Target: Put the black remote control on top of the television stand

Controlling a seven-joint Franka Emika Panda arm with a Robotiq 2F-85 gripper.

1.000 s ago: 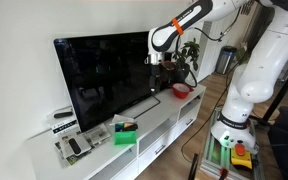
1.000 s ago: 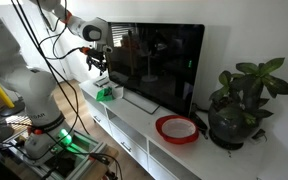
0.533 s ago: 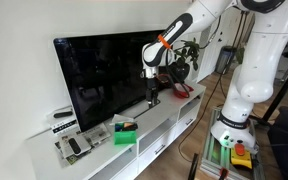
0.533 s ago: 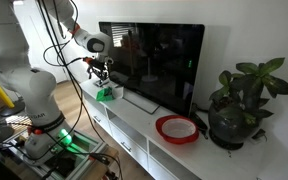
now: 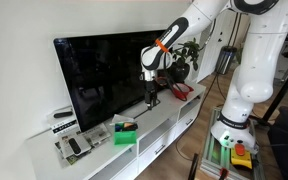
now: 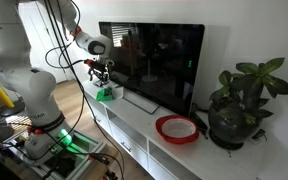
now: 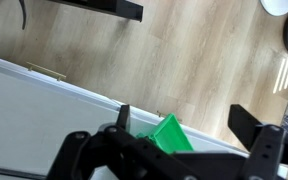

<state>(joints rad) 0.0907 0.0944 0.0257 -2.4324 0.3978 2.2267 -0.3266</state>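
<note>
The long white television stand (image 5: 169, 120) carries the big black TV and also shows in the other exterior view (image 6: 144, 125) and the wrist view (image 7: 34, 85). My gripper (image 5: 151, 98) hangs in front of the TV's lower edge, above the stand top (image 6: 102, 80). In the wrist view its fingers stand wide apart (image 7: 184, 120), open, with nothing between them but the green box (image 7: 169, 135) beyond. I can make out the slim black remote in the first exterior view.
The green box (image 5: 125, 131) sits on the stand near the gripper (image 6: 106, 94). A short dark remote with pale buttons (image 5: 73, 146) lies at one end. A red bowl (image 6: 176, 128) and a potted plant (image 6: 239, 100) stand at the other. Wood floor lies below the stand.
The gripper has come down from beside the TV's upper part but is still well above the stand top. It has barely moved in the last half second.
</note>
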